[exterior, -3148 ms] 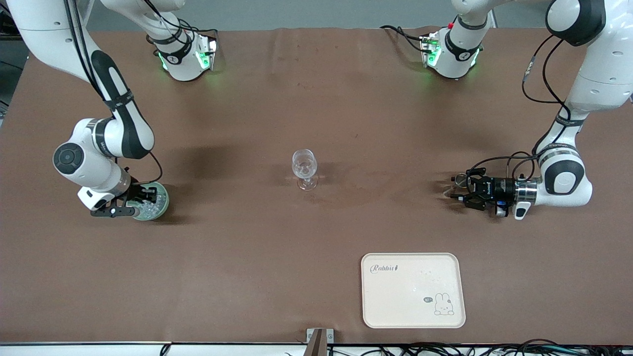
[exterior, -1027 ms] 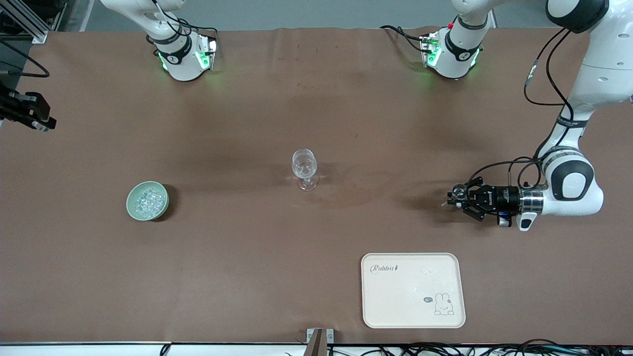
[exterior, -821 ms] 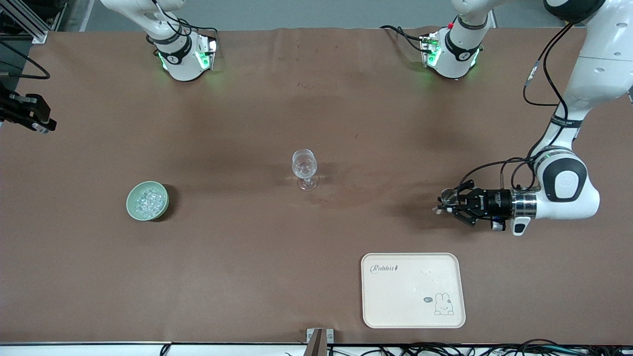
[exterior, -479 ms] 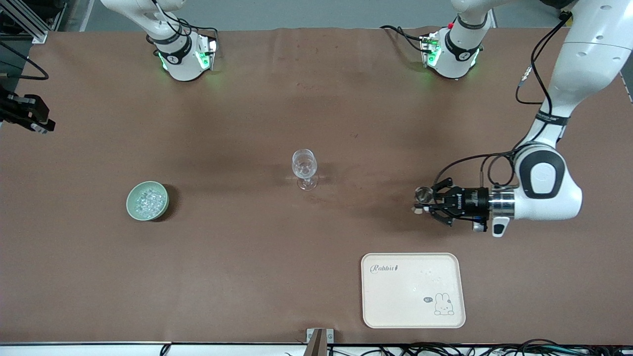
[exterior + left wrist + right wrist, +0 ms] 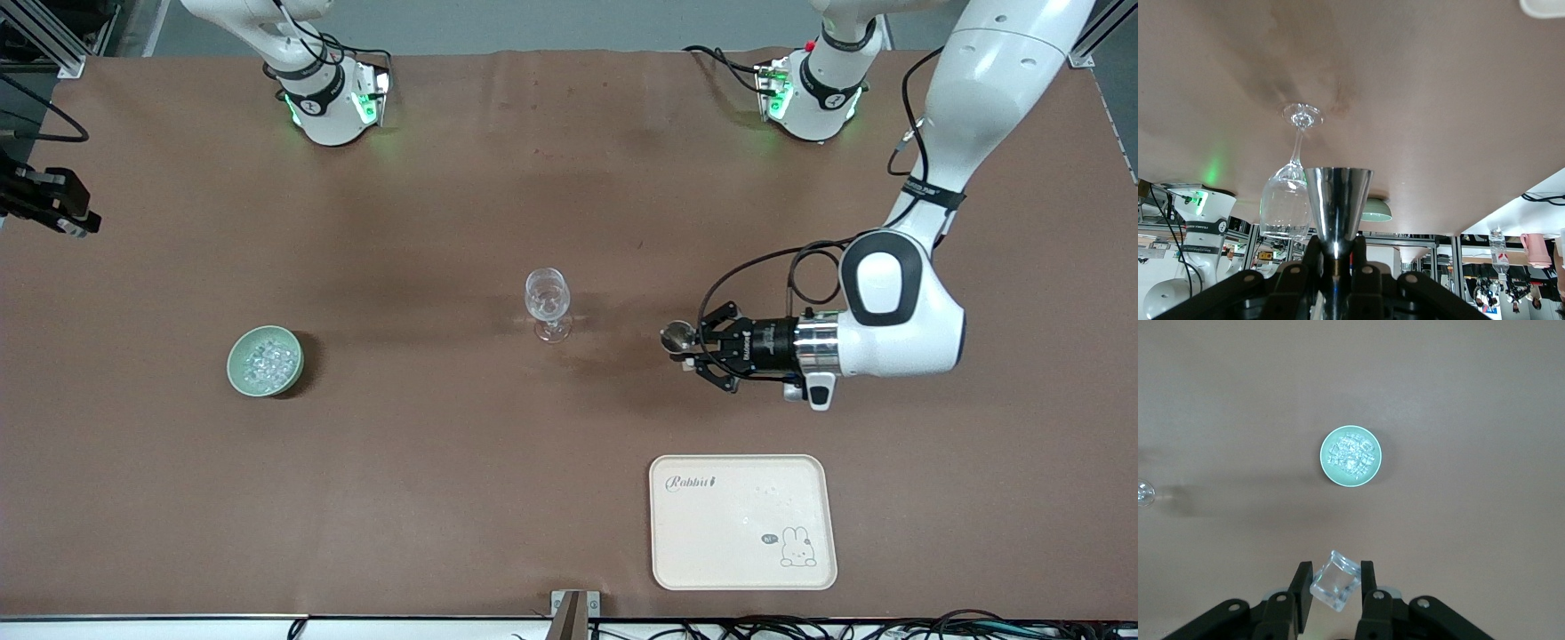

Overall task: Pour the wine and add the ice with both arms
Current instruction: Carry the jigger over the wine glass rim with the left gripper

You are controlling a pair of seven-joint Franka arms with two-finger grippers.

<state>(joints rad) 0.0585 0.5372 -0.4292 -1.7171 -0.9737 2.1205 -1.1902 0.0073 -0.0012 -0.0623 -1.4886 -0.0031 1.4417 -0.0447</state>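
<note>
we see the left tool point(image 5: 689, 342) pinching a small steel cone cup point(image 5: 1337, 207) beside the clear stemmed wine glass point(image 5: 547, 302); right tool point(image 5: 1331, 587), seemingly high over the bench point(image 5: 444, 222), pinching a clear ice cube point(image 5: 1335, 581).

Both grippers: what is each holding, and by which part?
Left tool clamps a metal cup at its narrow base. Right tool pinches an ice cube by its sides.

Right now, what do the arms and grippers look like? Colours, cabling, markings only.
Both arms are glossy white with black joint bands. The left arm has loose black cables looping from forearm to wrist and a silver ring ahead of the black left gripper. Both bases glow green. The right gripper is black too, with screw-fastened linkages and flat jaws.
</note>
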